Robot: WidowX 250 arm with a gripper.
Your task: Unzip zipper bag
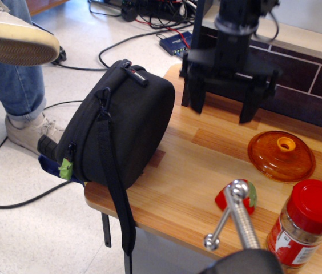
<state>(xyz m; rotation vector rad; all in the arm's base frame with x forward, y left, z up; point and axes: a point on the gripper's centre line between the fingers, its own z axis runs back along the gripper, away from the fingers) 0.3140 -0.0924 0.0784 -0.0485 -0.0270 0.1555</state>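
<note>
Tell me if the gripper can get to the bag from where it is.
Probably yes. The gripper hangs open above the table, just right of the bag, with nothing between them. The lid and jar sit off to the other side.

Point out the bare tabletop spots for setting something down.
Bare wood lies between the zipper bag and the orange lid, under the open gripper. The front right is crowded: red jar, metal handle, small red object.
</note>
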